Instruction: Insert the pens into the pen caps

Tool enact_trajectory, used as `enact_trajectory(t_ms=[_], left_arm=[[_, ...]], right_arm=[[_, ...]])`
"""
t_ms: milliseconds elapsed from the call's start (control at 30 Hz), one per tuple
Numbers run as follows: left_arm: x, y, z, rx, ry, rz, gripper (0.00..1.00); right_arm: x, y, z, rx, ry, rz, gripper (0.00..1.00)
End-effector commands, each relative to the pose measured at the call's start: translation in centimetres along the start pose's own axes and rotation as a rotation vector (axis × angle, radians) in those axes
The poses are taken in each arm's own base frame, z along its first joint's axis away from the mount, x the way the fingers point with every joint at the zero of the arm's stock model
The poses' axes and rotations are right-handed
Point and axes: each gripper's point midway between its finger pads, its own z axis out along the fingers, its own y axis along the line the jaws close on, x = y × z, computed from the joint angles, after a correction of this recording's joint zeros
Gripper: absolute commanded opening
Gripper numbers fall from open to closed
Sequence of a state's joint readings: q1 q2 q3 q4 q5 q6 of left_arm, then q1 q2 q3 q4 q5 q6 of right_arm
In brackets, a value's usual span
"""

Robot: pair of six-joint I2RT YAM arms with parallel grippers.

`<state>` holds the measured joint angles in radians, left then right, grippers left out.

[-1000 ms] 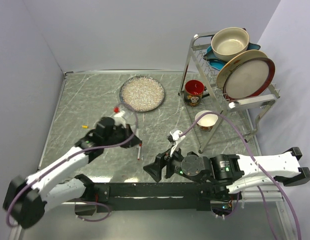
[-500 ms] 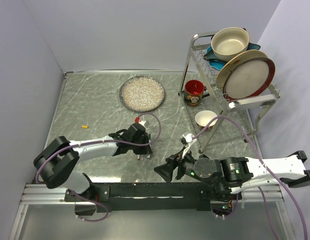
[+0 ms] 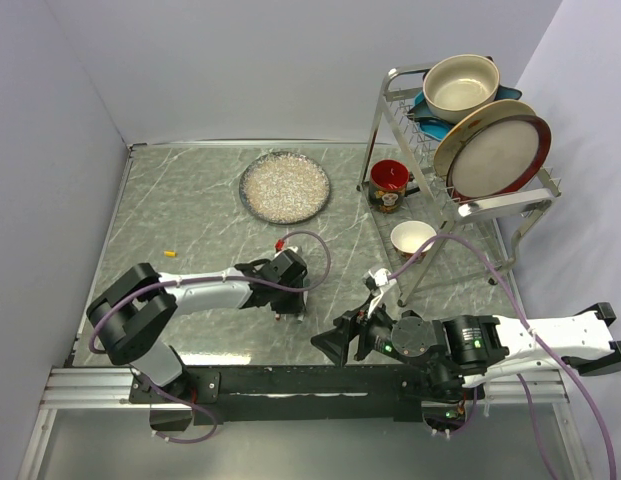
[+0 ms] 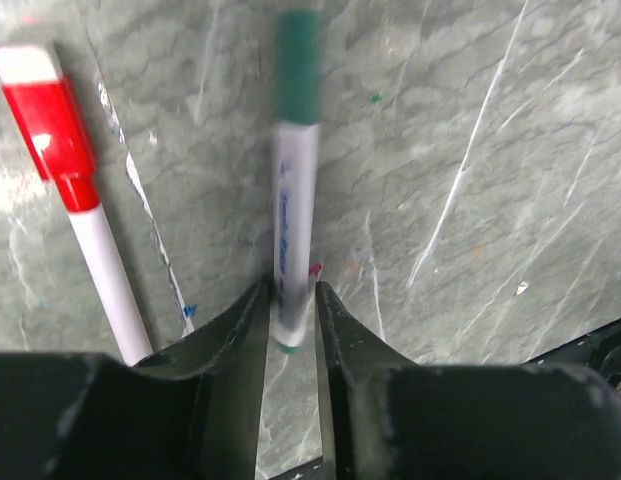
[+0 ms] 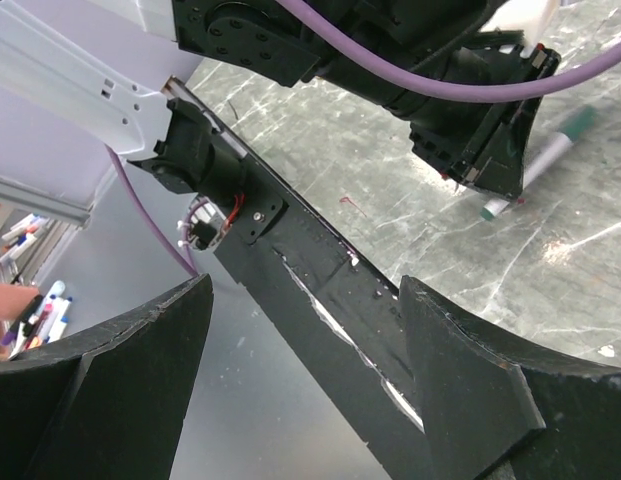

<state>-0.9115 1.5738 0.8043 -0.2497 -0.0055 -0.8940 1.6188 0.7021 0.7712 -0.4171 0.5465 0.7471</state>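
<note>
In the left wrist view my left gripper (image 4: 290,292) is slightly open around the white barrel of a pen (image 4: 293,215) that has a dark green cap (image 4: 298,65) on its far end. A second white pen (image 4: 105,270) with a red cap (image 4: 48,112) on it lies on the table just to the left. In the top view the left gripper (image 3: 287,296) covers both pens. A small orange-yellow cap (image 3: 170,253) lies far left. My right gripper (image 3: 330,345) is open and empty near the front rail; its view shows the green-capped pen (image 5: 538,163) sticking out of the left gripper (image 5: 480,150).
A speckled plate (image 3: 284,186) lies at the back centre. A red mug (image 3: 390,186) and a small bowl (image 3: 414,240) stand beside a metal dish rack (image 3: 510,205) at the right, which holds a bowl and plates. A black rail (image 3: 290,380) runs along the near edge.
My left arm swung right and came down over the pens, with its jaws around the green-capped one. My right gripper shifted slightly right and stayed open.
</note>
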Motion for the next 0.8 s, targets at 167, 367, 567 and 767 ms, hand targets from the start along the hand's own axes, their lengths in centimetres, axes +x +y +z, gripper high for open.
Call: enact_trajectory(t_ms=[167, 367, 567, 767], left_arm=[[-1.0, -0.2, -1.7, -0.045, -0.056, -0.049, 0.3], [-5.3, -3.8, -6.0, 0.09, -0.226, -0.089, 0.39], [-11.7, -1.5, -12.0, 0.08, -0.456, -0.312, 0.38], [-11.4, 11.9, -16.8, -0.223, -0.684, -0.902, 0.39]], right_arm=[[-0.1, 0.7, 0.2, -0.027, -0.012, 0.018, 0.83], [-0.2, 1.2, 0.1, -0.053, -0.013, 0.015, 0.83], [0.0, 1.4, 0.2, -0.072, -0.01, 0.021, 0.83], [0.4, 1.9, 0.5, -0.1, -0.004, 0.015, 0.83]])
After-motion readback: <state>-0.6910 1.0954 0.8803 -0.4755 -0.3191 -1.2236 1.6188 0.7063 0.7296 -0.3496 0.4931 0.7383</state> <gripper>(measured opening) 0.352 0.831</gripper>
